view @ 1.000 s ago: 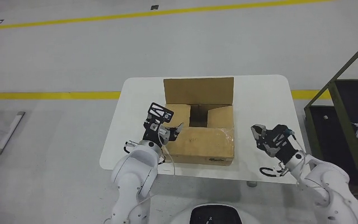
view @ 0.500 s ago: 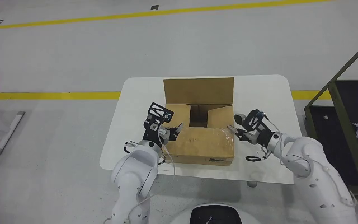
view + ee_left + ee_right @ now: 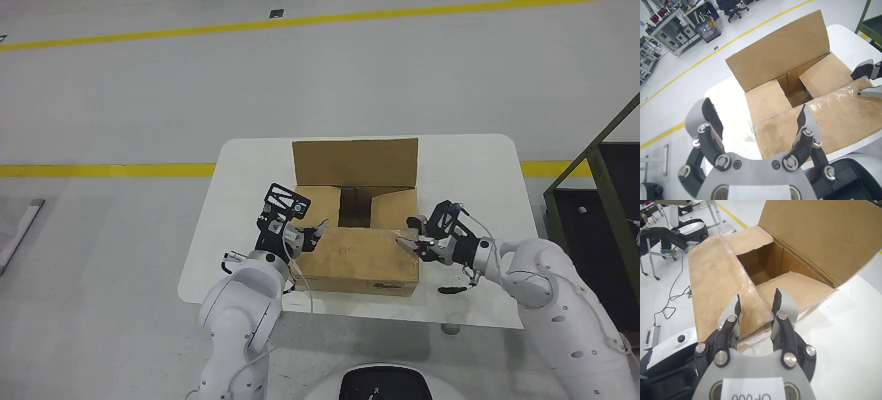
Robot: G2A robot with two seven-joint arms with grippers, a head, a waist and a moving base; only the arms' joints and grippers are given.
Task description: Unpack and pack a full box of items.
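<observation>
A brown cardboard box [image 3: 355, 160] stands in the middle of the white table [image 3: 470, 165]. Its back flap stands upright and both side flaps are folded in, leaving a dark gap between them. The taped front flap [image 3: 360, 245] lies low across the front. My left gripper [image 3: 305, 232] is open at the box's left front corner, one fingertip [image 3: 804, 113] at the front flap's [image 3: 829, 117] edge. At the right front corner my right gripper [image 3: 415, 238] is open, and its fingers straddle the end of the front flap [image 3: 715, 275]. Part of the box's floor shows through the gap.
A green metal frame [image 3: 600, 190] stands off the table's right side. Bare tabletop lies to the right of the box and in a strip on its left. The box's front sits close to the table's near edge.
My right arm has swung in from the table's right front edge to the box's right front corner. The left arm and the box have stayed put.
</observation>
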